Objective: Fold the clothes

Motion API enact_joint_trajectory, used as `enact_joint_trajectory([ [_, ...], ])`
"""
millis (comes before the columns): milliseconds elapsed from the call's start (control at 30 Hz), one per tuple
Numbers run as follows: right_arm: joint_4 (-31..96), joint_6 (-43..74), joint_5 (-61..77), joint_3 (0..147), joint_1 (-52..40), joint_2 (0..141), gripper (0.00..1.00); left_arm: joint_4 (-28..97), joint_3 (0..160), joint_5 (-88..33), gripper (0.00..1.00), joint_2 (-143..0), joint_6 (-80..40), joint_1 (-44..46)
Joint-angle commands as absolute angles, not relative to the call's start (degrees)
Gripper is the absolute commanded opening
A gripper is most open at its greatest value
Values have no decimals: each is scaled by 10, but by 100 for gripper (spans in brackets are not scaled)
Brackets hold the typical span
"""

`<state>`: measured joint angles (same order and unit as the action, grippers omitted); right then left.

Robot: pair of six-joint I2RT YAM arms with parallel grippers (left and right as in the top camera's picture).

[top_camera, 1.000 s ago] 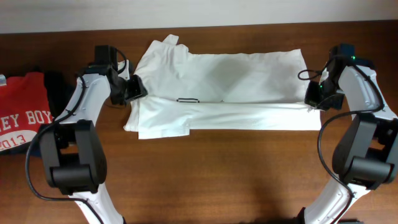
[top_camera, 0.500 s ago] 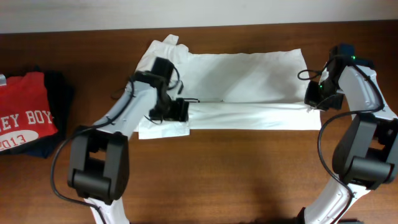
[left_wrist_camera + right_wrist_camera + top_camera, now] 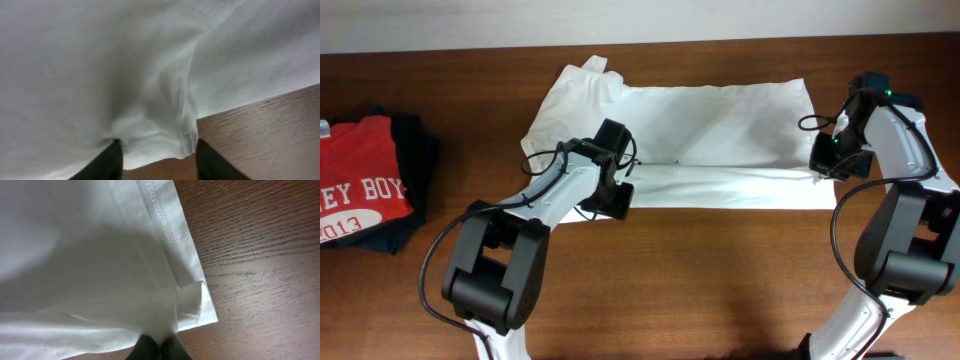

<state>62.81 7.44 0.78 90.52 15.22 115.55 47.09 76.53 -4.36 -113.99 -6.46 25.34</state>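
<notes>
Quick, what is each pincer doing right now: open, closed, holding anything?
Left pincer: straddles a bunch of the white T-shirt; open, not yet gripping.
Right pincer: closed, pinching the T-shirt's corner.

The left arm reaches inward with its elbow bent, and its pincer (image 3: 616, 192) is angled down. Seen from the wrist, its two dark fingers (image 3: 107, 162) stand apart, with a bunched fold of the white T-shirt (image 3: 720, 120) just ahead of and between them. The right arm is folded upright with its wrist turned inward. The right pincer (image 3: 824, 163) has its fingers (image 3: 150, 350) pressed together, pinching the shirt's hem corner just ahead of the tips.
</notes>
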Motion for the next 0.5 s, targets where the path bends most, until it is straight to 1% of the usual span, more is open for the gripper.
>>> enact_joint_trajectory([
  [0,630,73,9,908,150,1148,4,469,759,-36,44,-1126,-61,255],
  [267,631,73,9,908,150,1148,4,466,758,-35,43,-1128,-62,286],
  [300,631,73,9,908,150,1148,4,467,758,-29,40,-1130,-62,289],
  [367,631,73,9,908,150,1148,4,467,758,-20,38,-1136,-67,289],
  [400,632,73,9,908,150,1148,4,467,758,-16,32,-1138,-68,289],
  [467,632,73,9,908,150,1148,4,467,758,1,25,-1138,-68,289],
])
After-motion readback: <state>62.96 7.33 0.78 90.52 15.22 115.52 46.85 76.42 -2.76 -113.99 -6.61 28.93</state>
